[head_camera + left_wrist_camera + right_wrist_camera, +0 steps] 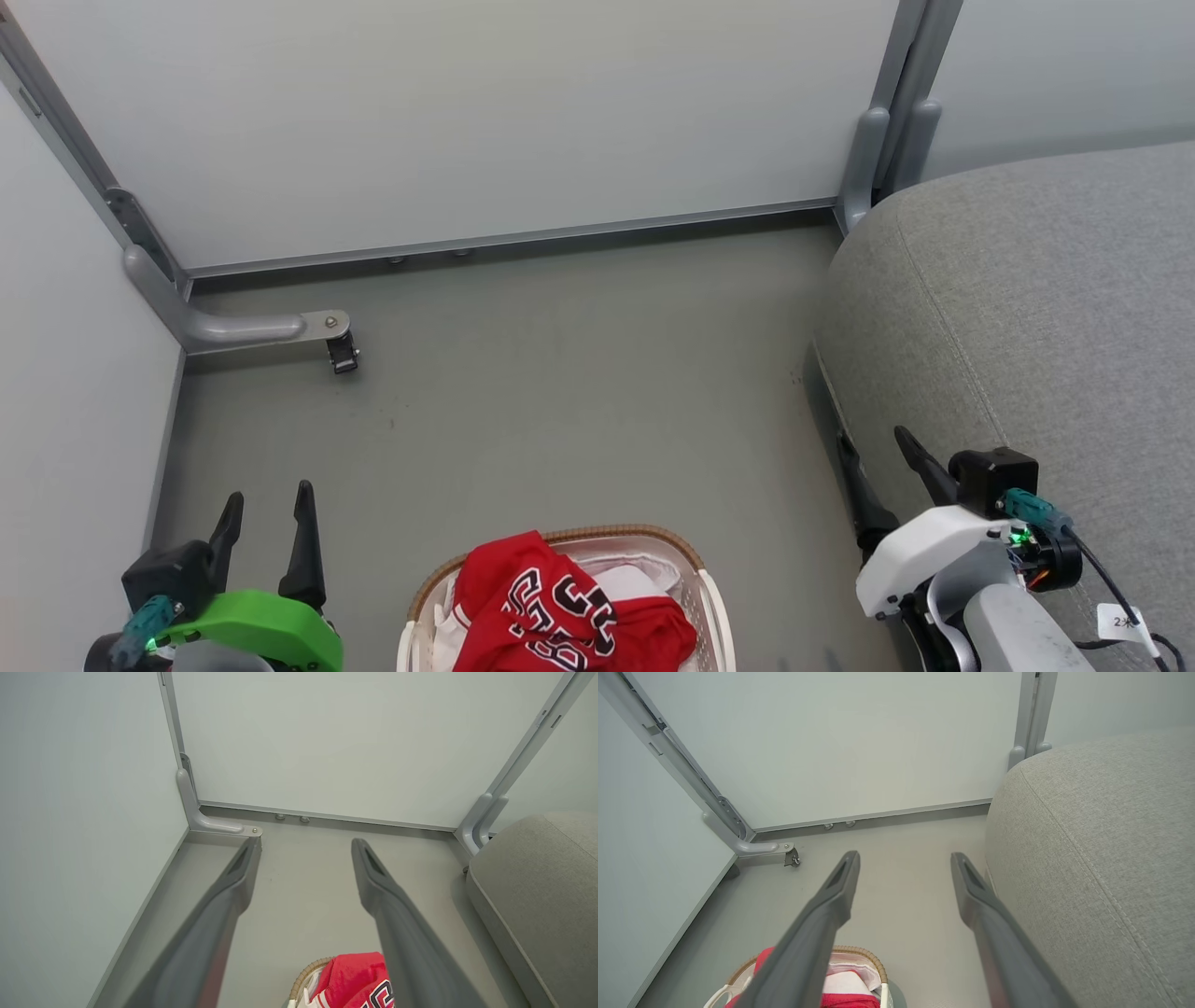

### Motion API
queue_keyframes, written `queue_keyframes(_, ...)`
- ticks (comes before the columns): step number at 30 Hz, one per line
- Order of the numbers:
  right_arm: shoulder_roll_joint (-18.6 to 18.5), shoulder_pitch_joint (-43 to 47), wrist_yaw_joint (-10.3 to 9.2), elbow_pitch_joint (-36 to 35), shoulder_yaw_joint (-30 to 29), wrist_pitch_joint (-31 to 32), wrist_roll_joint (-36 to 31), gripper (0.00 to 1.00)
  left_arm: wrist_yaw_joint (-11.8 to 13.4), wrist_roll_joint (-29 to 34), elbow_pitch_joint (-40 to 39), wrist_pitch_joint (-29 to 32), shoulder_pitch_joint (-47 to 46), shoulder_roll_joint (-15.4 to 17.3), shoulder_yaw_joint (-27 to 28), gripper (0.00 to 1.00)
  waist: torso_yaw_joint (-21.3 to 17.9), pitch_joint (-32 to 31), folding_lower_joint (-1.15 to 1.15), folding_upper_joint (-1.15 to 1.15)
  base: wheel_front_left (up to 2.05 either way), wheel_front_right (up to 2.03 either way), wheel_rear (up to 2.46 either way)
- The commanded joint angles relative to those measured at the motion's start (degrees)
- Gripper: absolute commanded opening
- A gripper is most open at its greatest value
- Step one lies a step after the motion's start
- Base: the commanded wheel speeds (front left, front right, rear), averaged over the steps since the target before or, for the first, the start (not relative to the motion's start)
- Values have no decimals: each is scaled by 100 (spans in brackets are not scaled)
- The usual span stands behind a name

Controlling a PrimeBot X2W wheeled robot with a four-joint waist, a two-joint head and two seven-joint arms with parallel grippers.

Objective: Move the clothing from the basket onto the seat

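- While both arms sit low at the near edge of the head view, the left gripper [269, 495] is above bare grey floor [560, 392]. Its jaws are spread fully wide and there is nothing between them.
- The right gripper [870, 437] is just as wide open and just as empty. Its jaws point up beside the lower front of the seat [1027, 327]; whether they touch the fabric cannot be told.
- The clothing [551, 607], a red jersey with white trim and black-and-white lettering, lies heaped in the basket [653, 537] and covers part of its far rim.
- This white perforated laundry basket has a brown woven rim. It stands on the floor between the two grippers and is cut off by the bottom edge of the head view. A white fabric liner [644, 574] shows beside the jersey.
- The seat, a large grey upholstered cushion with a stitched seam, is on the robot's right, with a strip of floor between it and the basket.
- From the left wrist, the left gripper [306, 843] frames open floor. The clothing [350, 977] and the basket [306, 973] sit at the bottom edge, and the seat [537, 896] is off to one side.
- From the right wrist, the right gripper [905, 856] points at the floor. One jaw crosses in front of the basket [866, 954], where the clothing [850, 1000] and the liner [850, 980] show. The seat [1101, 835] is close alongside the other jaw.
- Pale partition panels [467, 121] in grey metal frames form a corner behind, with a small black caster [343, 355] on one frame foot.
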Motion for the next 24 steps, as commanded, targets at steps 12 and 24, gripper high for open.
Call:
queue_keyframes(12, 15, -93, 2, -105, -205, -197, -709, 100, -57, 682, -93, -192, 95, -18, 35, 100, -4, -13, 0, 0, 0, 0, 0)
queue_keyframes(24, 39, -87, 1, -89, -199, -323, -1292, 100, -96, 1030, 29, -327, -32, -19, -403, 100, -16, 258, 0, 0, 0, 0, 0)
